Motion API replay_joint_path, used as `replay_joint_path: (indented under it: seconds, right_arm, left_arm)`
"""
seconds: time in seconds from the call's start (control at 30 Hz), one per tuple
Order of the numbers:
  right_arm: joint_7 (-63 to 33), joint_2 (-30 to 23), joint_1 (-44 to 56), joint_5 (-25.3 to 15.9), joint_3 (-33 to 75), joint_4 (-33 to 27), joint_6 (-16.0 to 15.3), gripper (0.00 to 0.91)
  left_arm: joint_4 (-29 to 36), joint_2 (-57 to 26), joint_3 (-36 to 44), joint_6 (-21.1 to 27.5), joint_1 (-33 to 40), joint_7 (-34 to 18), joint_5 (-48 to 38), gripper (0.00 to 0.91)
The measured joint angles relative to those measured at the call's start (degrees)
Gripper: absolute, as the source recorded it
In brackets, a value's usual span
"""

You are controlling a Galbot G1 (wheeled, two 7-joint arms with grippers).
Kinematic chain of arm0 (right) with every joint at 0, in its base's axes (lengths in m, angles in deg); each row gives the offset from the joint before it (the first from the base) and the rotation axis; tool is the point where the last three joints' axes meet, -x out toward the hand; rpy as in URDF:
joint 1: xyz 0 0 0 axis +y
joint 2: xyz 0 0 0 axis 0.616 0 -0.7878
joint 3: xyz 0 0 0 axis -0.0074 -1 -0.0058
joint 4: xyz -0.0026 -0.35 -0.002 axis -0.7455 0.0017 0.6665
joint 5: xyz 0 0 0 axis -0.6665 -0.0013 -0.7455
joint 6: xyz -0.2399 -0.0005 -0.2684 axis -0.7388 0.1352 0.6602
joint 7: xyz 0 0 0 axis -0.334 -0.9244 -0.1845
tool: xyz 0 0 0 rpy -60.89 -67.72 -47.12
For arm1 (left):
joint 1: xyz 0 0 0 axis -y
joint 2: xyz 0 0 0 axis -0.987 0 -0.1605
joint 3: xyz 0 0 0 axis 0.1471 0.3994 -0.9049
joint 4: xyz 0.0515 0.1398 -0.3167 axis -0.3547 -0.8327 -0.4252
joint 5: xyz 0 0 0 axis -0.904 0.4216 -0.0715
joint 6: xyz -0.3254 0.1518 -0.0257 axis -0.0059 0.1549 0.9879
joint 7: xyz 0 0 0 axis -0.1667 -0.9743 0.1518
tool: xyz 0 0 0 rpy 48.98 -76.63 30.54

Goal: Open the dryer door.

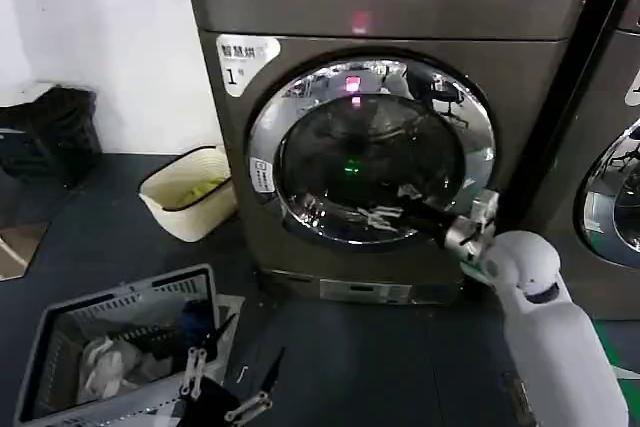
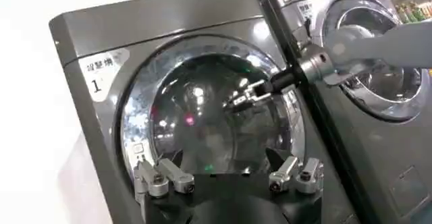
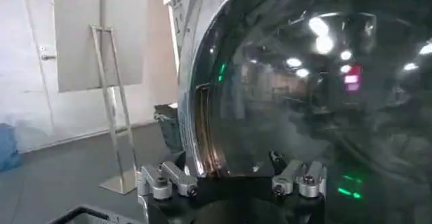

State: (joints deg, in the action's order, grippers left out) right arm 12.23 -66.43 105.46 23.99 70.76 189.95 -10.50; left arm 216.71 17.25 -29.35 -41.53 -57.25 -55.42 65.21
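Observation:
The dryer (image 1: pixel 400 7) is a dark grey-bronze machine with a white sticker numbered 1 (image 1: pixel 243 57). Its dryer door (image 1: pixel 300 117) lies shut against the front, chrome rim round dark glass. My right gripper (image 1: pixel 385 215) reaches in from the lower right and is open, its fingers close to the lower part of the glass. In the left wrist view the right gripper (image 2: pixel 248 96) is over the middle of the dryer door (image 2: pixel 145 104). In the right wrist view the right gripper (image 3: pixel 228 161) faces the glass beside the chrome rim (image 3: pixel 202 110). My left gripper (image 1: pixel 232 382) hangs low and open, away from the dryer; it also appears as the left gripper (image 2: pixel 226 161).
A second grey machine (image 1: pixel 610 177) stands just right of the dryer. A cream basket (image 1: pixel 185 192) sits on the floor left of it. A grey laundry crate (image 1: pixel 100 347) with clothes lies beside my left gripper. A dark object (image 1: pixel 50 132) stands by the white wall.

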Motion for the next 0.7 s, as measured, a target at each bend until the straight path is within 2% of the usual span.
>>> replay_joint_path:
  seconds: [0.27,0.4,0.7]
  right_arm:
    - [-2.9,-1.6,-2.5,-0.8,-4.2,-1.7,1.6,0.907]
    - [-5.1,-2.0,-3.2,-2.0,-5.8,-1.9,1.9,0.907]
    - [-6.4,-3.3,-5.4,-2.0,-9.0,-3.3,1.8,0.907]
  left_arm:
    - [-0.2,0.3,0.0,0.1,0.1,0.0,0.3,0.907]
    - [-0.3,0.5,0.0,0.2,0.1,0.0,0.4,0.907]
    - [-0.8,1.0,0.4,0.2,0.1,-0.1,0.8,0.907]
